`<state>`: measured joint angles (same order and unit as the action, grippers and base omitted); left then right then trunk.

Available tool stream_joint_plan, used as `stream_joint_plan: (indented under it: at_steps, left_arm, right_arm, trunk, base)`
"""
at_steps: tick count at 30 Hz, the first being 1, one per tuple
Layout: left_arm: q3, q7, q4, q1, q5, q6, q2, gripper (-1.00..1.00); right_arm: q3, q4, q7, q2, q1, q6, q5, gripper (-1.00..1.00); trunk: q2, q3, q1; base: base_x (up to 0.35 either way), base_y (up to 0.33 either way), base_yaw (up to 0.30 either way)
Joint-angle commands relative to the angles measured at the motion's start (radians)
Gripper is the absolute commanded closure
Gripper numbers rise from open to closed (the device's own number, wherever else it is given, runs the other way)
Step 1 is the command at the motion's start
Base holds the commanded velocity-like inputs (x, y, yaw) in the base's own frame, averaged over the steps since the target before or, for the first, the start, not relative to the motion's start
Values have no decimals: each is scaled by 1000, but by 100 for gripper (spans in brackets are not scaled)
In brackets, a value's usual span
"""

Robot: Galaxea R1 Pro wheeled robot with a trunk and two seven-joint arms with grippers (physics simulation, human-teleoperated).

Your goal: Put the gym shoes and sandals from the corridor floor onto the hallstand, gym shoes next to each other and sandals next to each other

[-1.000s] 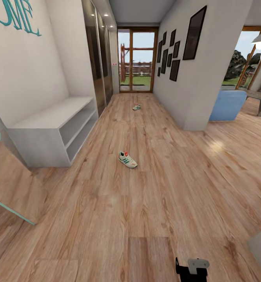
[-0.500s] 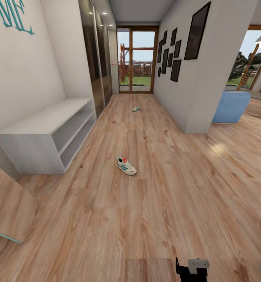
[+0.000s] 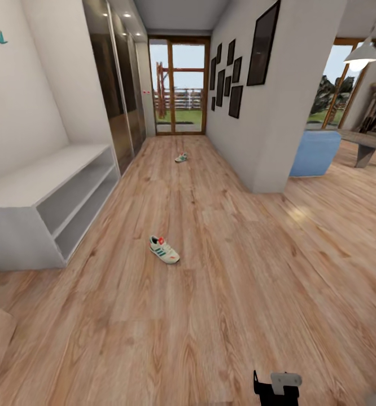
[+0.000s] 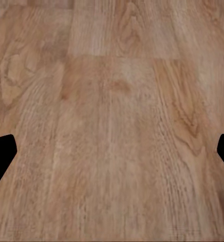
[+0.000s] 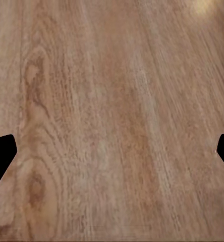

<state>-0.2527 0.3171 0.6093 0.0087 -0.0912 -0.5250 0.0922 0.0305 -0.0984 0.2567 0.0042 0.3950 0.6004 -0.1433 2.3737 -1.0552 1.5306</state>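
Left gripper (image 4: 112, 151): fingertips wide apart at the frame edges, nothing between, bare corridor floor (image 4: 112, 101) beneath. Right gripper (image 5: 112, 151): likewise spread and empty over wood planks. In the head view, black-and-grey hardware (image 3: 276, 387) at the bottom edge, too cropped to identify.

Further out, one gym shoe (image 3: 164, 249) alone on open floor, nothing blocking the way to it. Second gym shoe (image 3: 180, 158) well beyond, near the glass door (image 3: 179, 84). Low white open shelving (image 3: 47, 203) along the left wall, well apart from the nearer shoe. Wall corner with dark frames (image 3: 233, 73) on the right; blue seat (image 3: 315, 152) and pendant lamp (image 3: 363, 53) past it.
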Motion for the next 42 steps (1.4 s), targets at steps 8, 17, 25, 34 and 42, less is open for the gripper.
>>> stream_joint_plan:
  at_steps: [8,17,25,34,42]
  left_arm:
    - [-2,10,1,0,-10,2,0,-100]
    - [-3,10,0,0,-10,2,0,-100]
    - [-3,10,0,1,-9,2,0,-100]
    - [-3,10,0,0,-10,2,0,-100]
    - [-3,10,0,0,-11,2,0,-100]
  right_arm:
    - [3,1,7,0,1,1,-10,-100]
    - [4,0,8,0,1,1,-10,-100]
    - [5,-1,9,0,1,1,-9,-100]
    - [4,1,2,0,1,2,-11,-100]
    - [3,2,1,-1,1,2,-13,-100]
  trunk:
    - [0,-1,0]
    - [0,-1,0]
    - [0,-1,0]
    - [0,-1,0]
    - [0,-1,0]
  base:
    - [290,-145,-268]
    - [298,-151,-272]
    - [305,-151,-134]
    - [311,-132,-11]
    - [335,-21,-1]
